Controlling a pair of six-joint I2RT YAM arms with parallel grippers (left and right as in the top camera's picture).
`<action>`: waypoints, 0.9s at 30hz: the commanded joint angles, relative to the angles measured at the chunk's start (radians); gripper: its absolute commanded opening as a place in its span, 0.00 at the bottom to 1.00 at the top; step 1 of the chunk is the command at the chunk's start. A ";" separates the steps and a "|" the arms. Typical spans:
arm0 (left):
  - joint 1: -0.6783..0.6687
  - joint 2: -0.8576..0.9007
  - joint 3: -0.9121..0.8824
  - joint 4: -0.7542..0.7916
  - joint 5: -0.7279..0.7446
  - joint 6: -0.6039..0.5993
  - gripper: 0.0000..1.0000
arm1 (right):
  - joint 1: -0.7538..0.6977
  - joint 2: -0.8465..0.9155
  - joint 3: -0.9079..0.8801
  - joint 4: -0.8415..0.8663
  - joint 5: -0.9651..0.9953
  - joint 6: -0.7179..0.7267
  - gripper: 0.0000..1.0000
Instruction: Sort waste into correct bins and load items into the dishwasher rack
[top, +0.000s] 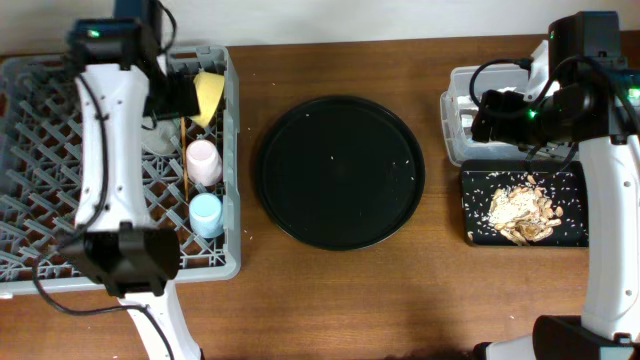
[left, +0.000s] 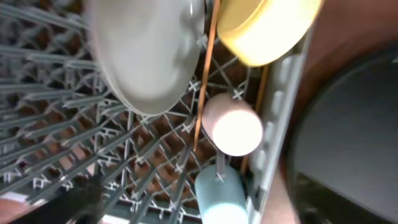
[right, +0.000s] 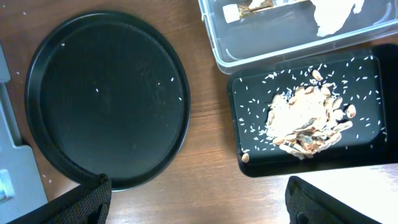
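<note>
My left gripper (top: 183, 95) hovers over the right side of the grey dishwasher rack (top: 40, 170). It is open, with one dark finger (left: 68, 199) blurred at the lower left and nothing between the jaws. Below it in the rack are a pale plate (left: 146, 56), a yellow bowl (left: 264, 28), a pink cup (left: 233, 124), a light blue cup (left: 221, 196) and a thin brown chopstick (left: 205, 81). My right gripper (right: 205, 211) is open and empty above the bare wood. The clear tub (right: 249, 50) holds a white napkin (right: 336, 12) and a gold-brown wrapper (right: 261, 6). Food scraps (right: 308, 121) lie in the black rectangular tray (right: 367, 74).
A large round black tray (top: 340, 170) with a few crumbs sits mid-table between the rack and the bins. Rice-like grains are scattered across the rectangular tray. My left arm (top: 110, 150) stretches across the rack and hides part of it.
</note>
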 joint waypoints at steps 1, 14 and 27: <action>-0.002 -0.018 0.153 -0.025 0.010 0.002 0.99 | -0.002 -0.064 0.042 0.000 0.001 -0.018 0.90; 0.001 -0.021 0.165 -0.025 0.009 0.002 0.99 | -0.002 -0.371 0.123 -0.041 -0.006 -0.014 0.98; -0.002 -0.021 0.165 -0.025 0.009 0.002 0.99 | -0.016 -0.448 0.098 -0.021 0.117 -0.064 0.98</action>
